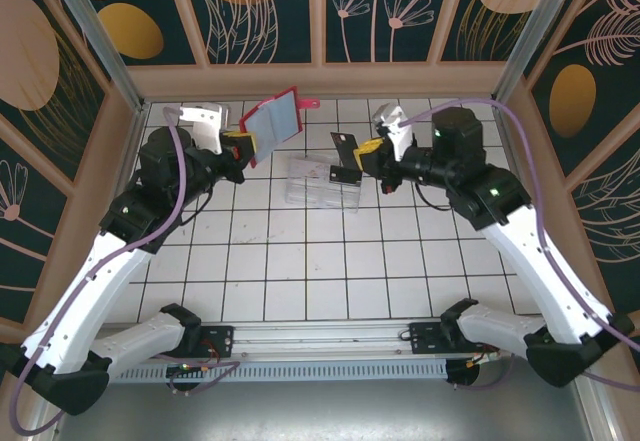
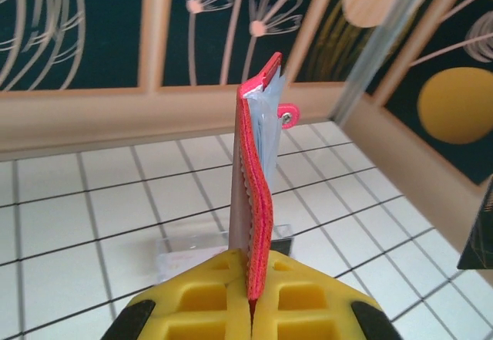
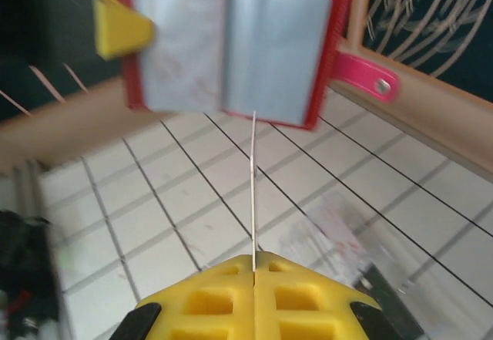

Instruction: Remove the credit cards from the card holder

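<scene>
The left jaws are gripping the open red wallet (image 1: 272,121) on edge, its length pointing away from them, tab (image 1: 310,104) farthest. The right jaws are pinching a dark card (image 1: 343,145), edge-on, pointing toward the wallet.

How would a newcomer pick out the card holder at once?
At the far end of the white tiled table, left of centre, the left gripper is shut on the card holder, held open in the air. It is red with greyish pockets and a snap tab, unlike the clear tray lying flat and the dark card in the right gripper.
</scene>
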Robot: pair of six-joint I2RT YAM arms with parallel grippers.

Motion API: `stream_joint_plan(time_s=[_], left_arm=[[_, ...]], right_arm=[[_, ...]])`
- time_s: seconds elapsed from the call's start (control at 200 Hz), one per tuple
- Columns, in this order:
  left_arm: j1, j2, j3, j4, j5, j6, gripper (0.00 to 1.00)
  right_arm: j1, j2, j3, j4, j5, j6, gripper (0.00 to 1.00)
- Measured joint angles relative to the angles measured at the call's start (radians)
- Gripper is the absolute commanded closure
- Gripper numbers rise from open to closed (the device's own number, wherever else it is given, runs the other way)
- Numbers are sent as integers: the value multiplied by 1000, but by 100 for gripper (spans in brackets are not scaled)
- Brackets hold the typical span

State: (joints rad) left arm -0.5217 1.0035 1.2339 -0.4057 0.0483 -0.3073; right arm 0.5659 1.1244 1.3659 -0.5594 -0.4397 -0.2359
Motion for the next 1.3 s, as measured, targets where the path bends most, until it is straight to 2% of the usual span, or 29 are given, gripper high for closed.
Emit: stream_joint_plan(time_s=[0.19,0.555,0.961,1.301], left_arm=[[0,-12,-39,-33,-89,0,100],[0,-42,-67,-48,-121,0,100],[0,-59,-87,-49,-124,0,100],[0,-75,-90,-50,-137,0,100]], right_arm=[[-8,143,2,-91,42,-221,100],[-9,393,84,-222,106,-512,100],[-12,708,320,-357,257,-642,100],[-59,900,514,-438,316,-706,100]])
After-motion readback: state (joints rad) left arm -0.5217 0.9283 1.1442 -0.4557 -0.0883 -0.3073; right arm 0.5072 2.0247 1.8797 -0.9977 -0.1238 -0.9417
